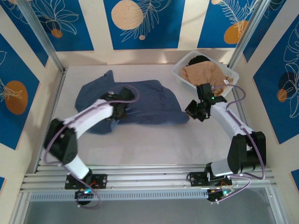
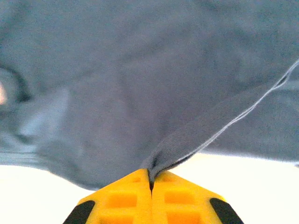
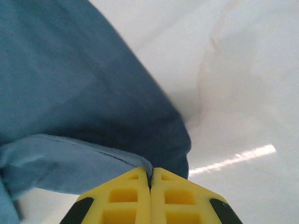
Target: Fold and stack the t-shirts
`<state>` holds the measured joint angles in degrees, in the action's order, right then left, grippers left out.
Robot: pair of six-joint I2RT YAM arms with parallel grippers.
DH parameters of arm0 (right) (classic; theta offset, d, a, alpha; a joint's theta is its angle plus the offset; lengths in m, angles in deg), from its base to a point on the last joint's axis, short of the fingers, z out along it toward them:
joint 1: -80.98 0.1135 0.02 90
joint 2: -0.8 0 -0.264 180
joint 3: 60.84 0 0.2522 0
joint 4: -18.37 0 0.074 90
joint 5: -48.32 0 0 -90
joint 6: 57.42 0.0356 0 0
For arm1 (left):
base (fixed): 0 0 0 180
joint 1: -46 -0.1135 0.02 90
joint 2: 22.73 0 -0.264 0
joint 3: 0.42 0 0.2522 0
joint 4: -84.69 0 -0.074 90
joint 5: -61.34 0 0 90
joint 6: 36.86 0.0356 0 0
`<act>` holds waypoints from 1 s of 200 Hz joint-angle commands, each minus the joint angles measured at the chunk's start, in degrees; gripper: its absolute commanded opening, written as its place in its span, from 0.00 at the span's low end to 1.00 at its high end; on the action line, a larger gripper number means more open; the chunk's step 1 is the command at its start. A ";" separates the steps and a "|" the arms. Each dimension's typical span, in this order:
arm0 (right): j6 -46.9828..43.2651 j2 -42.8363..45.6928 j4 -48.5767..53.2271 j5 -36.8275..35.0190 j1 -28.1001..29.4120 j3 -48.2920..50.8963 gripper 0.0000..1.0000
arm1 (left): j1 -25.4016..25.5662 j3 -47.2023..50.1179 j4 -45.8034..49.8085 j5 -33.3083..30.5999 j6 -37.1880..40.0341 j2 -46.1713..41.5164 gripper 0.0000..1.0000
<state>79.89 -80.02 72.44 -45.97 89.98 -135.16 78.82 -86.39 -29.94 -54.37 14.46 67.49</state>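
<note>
Left gripper is pressed together, pinching a hem fold of the blue shirt, which lies spread on the table. Right gripper pinches its right edge. The tan shirt sits in the basket.

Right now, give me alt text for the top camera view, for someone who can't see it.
A blue shirt lies on a white table, pinched at two places: the left gripper shut on its near-left part, the right gripper shut on its right corner. A tan shirt lies in a white basket at the far right.
</note>
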 commanded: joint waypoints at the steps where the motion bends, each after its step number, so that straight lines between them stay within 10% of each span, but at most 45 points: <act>1: -0.11 0.04 0.72 -0.13 -0.66 -7.02 0.00 | -4.41 -1.95 4.32 -4.54 -1.04 -8.85 0.00; 73: -0.91 -0.33 1.61 2.53 -0.99 -24.76 0.00 | -14.28 -14.88 8.99 -9.24 4.74 -22.14 0.00; 200: -1.84 23.55 -1.35 10.68 0.14 -28.21 0.00 | -14.58 -42.23 -2.32 -18.69 22.44 -31.31 0.00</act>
<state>79.00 -57.99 72.44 -38.26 90.02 -161.34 64.87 -121.23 -26.48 -71.66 29.83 34.29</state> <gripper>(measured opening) 0.066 0.046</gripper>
